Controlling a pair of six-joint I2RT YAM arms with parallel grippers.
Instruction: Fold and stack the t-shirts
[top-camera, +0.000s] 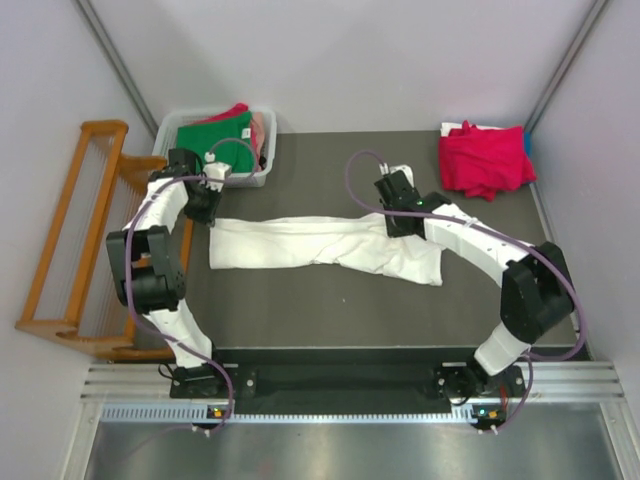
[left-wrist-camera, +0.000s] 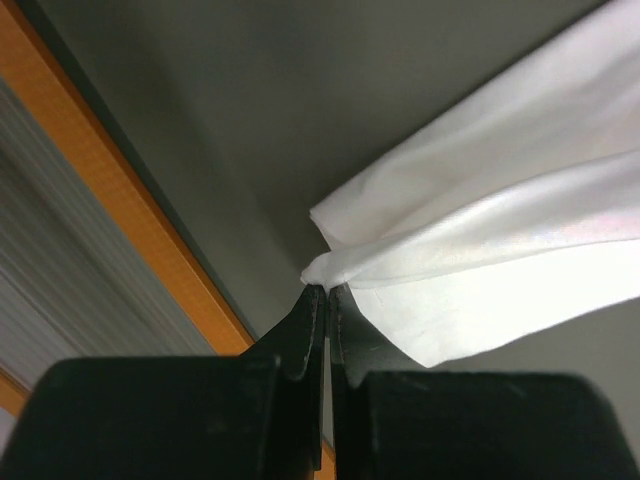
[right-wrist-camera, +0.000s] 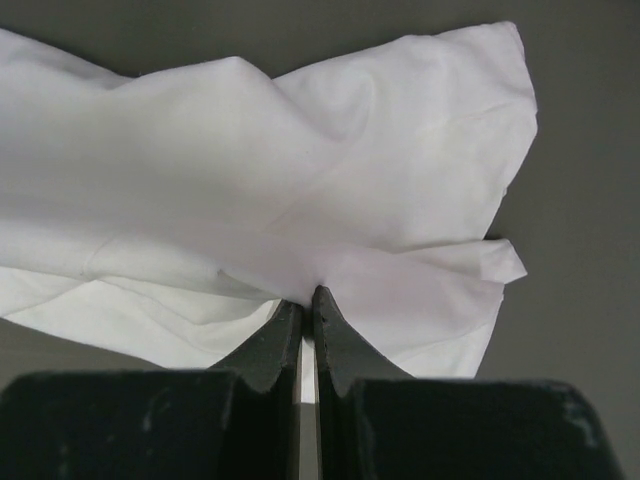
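**White shirt held at both ends by two hands**

The white shirt (top-camera: 320, 250) lies on the middle of the table (top-camera: 330, 310) as a long, wrinkled band going from left to right. Its right end is wider and reaches a little nearer to the arm bases. The left hand (left-wrist-camera: 327, 292) is clenched on the left tip of the shirt, and a small bunch of cloth is pinched between its fingers, which are pressed together. In the left wrist view this end hangs slightly above the table. The right hand (right-wrist-camera: 308, 298) is also clenched, grasping a fold of the shirt near its right end, and the cloth spreads out on the table beyond the fingers.

At the far left of the table stands a white basket (top-camera: 250, 181). It holds a green shirt (top-camera: 212, 136) with some red cloth (top-camera: 236, 112) behind it. At the far right corner lies a loose pile of red shirts (top-camera: 485, 160), well apart from the white one. An orange rack (top-camera: 80, 230) stands beside the left edge of the table.
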